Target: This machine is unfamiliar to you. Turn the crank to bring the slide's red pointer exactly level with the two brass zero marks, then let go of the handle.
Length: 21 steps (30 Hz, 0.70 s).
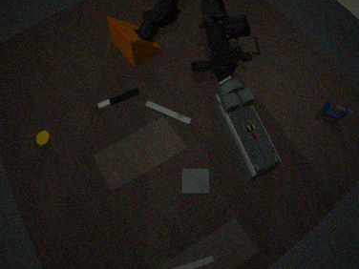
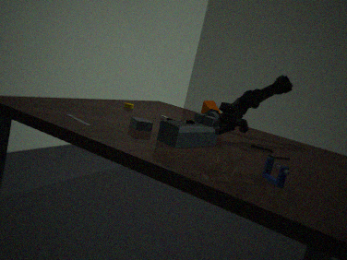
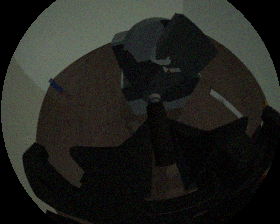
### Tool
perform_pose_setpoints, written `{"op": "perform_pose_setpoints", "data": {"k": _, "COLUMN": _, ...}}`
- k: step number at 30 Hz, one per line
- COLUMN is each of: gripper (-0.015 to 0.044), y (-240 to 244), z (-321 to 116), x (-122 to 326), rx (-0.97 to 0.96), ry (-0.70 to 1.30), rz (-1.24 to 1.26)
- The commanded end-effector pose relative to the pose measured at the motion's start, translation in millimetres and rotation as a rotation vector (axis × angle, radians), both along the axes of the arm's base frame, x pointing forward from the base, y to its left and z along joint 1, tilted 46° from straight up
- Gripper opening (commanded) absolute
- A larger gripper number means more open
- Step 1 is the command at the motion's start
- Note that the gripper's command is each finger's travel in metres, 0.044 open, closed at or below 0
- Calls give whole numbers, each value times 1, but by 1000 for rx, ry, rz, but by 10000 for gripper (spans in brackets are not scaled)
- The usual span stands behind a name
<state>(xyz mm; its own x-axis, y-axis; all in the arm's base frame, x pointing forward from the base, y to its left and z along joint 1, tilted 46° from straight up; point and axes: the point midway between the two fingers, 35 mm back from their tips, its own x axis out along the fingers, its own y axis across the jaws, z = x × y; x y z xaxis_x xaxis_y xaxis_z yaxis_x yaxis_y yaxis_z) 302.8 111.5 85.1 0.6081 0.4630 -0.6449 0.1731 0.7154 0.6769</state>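
The grey machine point(image 1: 267, 149) point(image 2: 196, 135) stands with its crank end toward the arm. On its top, the slide's small red pointer point(image 1: 255, 134) sits a little past the two brass zero marks point(image 1: 250, 128), on the side away from the crank; it is not level with them. My gripper point(image 1: 223, 77) point(image 3: 155, 121) is shut on the black crank handle point(image 3: 160, 131), which stands between the dark fingers in the wrist view. The crank's hub is mostly hidden behind dark parts there. The pointer cannot be made out in the exterior view or the wrist view.
An orange wedge point(image 1: 130, 43) point(image 2: 210, 106) lies beside the arm. A pale bar point(image 1: 168, 113) and a grey block point(image 1: 196, 181) point(image 2: 141, 124) lie left of the machine in the top view. A blue bracket point(image 1: 334, 113) point(image 2: 276, 172) is to its right. A yellow disc point(image 1: 43, 137) is far left.
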Motion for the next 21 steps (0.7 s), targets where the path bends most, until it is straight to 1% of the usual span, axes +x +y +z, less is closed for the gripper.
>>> {"op": "perform_pose_setpoints", "data": {"k": 1, "gripper": 0, "y": 2, "z": 9, "x": 2, "rx": 12, "ry": -17, "rz": 7}}
{"op": "perform_pose_setpoints", "data": {"k": 21, "gripper": 0, "y": 0, "z": 18, "x": 3, "rx": 12, "ry": -18, "rz": 7}}
